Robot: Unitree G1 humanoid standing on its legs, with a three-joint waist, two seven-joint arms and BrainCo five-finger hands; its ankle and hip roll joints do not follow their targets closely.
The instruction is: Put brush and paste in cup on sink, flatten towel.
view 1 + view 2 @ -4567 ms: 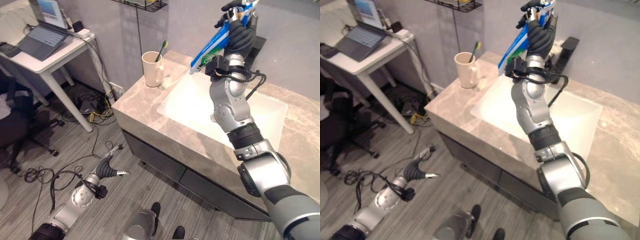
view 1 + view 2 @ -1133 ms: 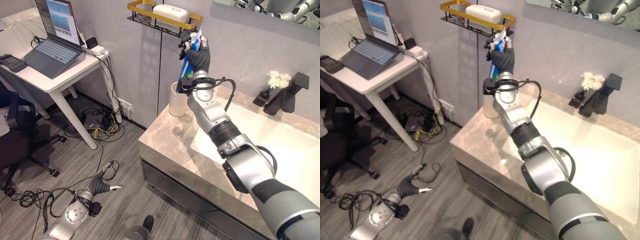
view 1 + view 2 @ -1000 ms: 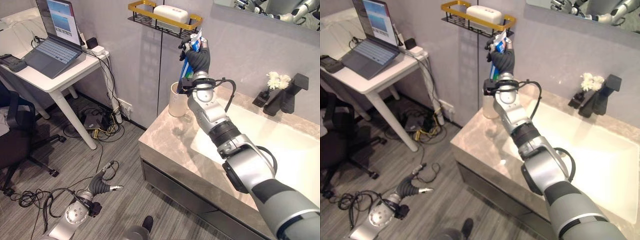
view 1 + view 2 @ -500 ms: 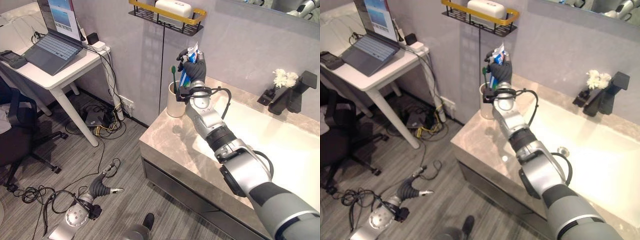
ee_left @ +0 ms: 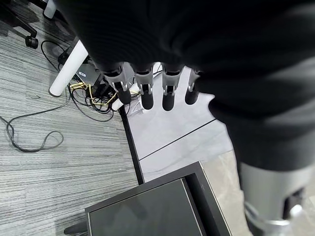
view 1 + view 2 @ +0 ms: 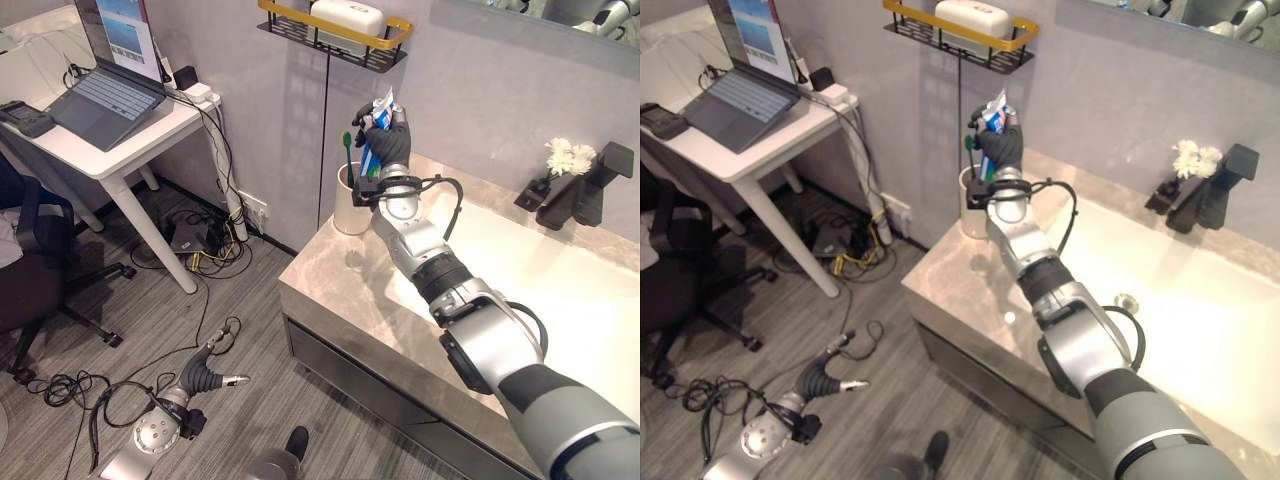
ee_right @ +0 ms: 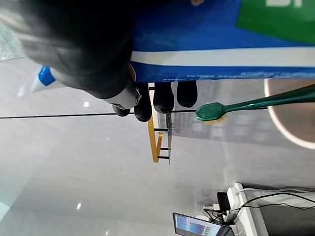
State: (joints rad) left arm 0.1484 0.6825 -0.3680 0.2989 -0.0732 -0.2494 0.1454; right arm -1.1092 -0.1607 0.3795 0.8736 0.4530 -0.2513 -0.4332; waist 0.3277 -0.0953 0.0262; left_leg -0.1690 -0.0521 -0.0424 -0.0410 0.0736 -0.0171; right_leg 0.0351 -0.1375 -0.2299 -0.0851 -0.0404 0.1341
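My right hand (image 6: 388,140) covers the middle of the paste (image 7: 216,46), one end of which runs off my wrist view's edge. The paste's lower end hides behind the cup (image 6: 348,205) rim, so I cannot tell if it is inside. The brush (image 7: 256,103) handle is cut off at 3 o'clock.

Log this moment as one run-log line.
right hand: shut on paste, above cup | brush: in cup | left hand: idle, open

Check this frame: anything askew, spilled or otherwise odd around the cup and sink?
Nothing stands out. The cup stands upright on the counter with the green toothbrush in it, and the right hand holds the toothpaste tube above it. The left hand hangs low over the floor.
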